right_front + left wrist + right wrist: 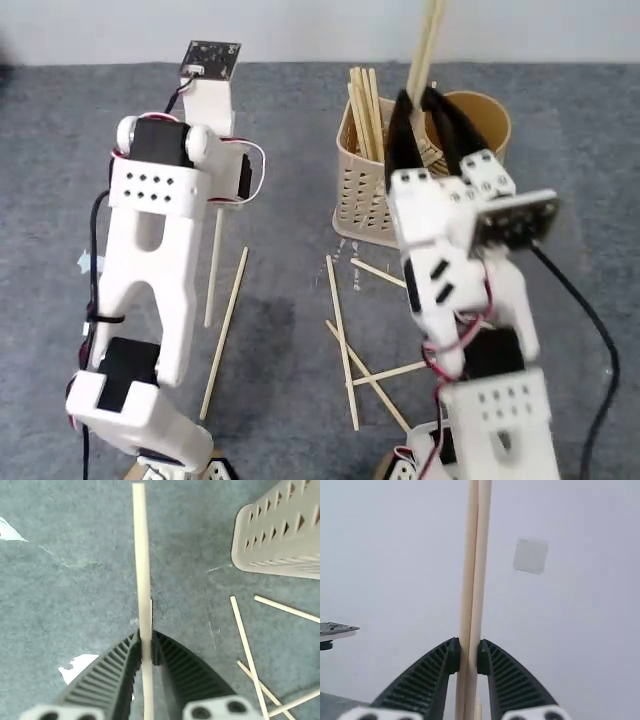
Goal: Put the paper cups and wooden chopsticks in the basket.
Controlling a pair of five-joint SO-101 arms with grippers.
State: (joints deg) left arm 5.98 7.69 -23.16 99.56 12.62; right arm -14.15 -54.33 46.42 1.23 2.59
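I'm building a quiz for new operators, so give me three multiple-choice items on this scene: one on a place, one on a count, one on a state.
1. Where is the right claw?
A. raised at the basket
B. flat on the table
C. among the loose sticks

2. How many chopsticks does it hold?
A. one
B. two
C. four

3. The left claw is:
A. open and empty
B. shut on a cup
C. shut on a chopstick

Answers:
1. A: the high view shows it up by the basket.
2. B: two sticks sit side by side in its grip.
3. C: it pinches a single stick.
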